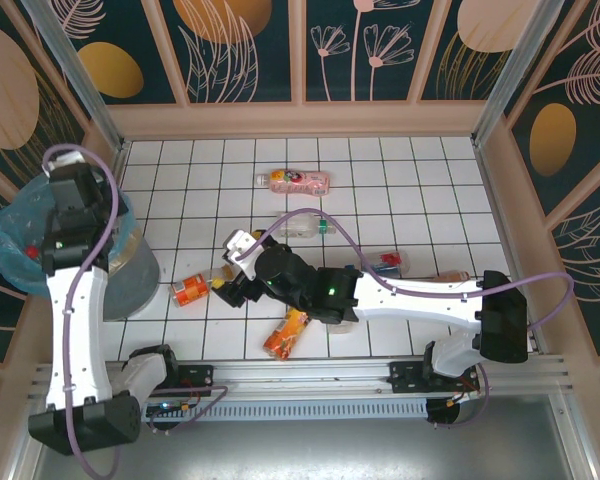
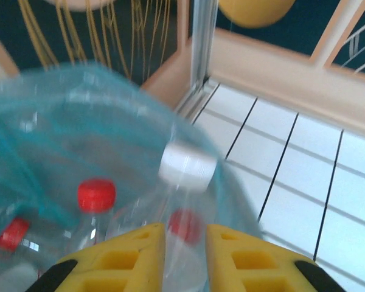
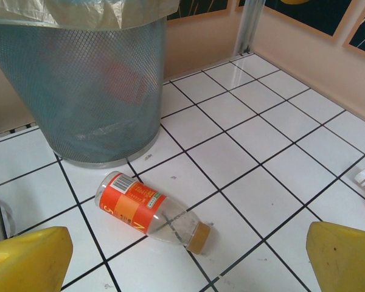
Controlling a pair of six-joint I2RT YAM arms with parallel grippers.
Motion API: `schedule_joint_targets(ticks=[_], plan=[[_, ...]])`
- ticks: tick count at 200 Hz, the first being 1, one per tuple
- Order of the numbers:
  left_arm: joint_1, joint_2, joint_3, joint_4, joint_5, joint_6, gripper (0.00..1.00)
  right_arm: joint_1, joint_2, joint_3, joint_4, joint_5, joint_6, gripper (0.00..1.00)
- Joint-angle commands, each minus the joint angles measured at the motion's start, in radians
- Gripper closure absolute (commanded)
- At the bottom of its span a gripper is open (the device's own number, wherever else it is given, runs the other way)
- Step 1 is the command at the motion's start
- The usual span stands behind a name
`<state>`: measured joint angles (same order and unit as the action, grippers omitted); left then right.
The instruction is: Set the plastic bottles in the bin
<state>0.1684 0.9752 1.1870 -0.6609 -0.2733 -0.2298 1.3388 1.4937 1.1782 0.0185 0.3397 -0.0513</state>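
Bin is grey mesh, liner blue, bottle label orange.

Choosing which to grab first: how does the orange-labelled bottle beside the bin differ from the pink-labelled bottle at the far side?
The orange-labelled bottle lies beside the bin; the pink-labelled bottle lies far from it, near the back wall. The orange-labelled bottle sits askew to the tile lines; the pink-labelled bottle runs nearly along them. Both lie on their sides.
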Motion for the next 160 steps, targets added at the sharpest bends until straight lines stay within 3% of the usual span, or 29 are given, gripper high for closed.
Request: schedule_joint_targets(ticks=[1,45,89,160], plan=[[0.008,-0.076,-0.085,0.033,-0.046,-0.032,0.78,0.010,0.008,0.009,0.002,0.010,-0.020,0.01],[0.043,-0.095,-0.175,0.094,0.078,-0.122,0.84,0.009,0.042,0.037,-0.006,-0.020,-0.047,0.01],[0.189,-0.081,-0.209,0.147,0.322,-0.201,0.85,0.009,0.027,0.025,-0.006,-0.011,-0.042,0.01],[0.330,-0.043,-0.191,0.221,0.559,-0.331,0.80,0.010,0.029,0.038,-0.012,-0.015,-0.050,0.01]])
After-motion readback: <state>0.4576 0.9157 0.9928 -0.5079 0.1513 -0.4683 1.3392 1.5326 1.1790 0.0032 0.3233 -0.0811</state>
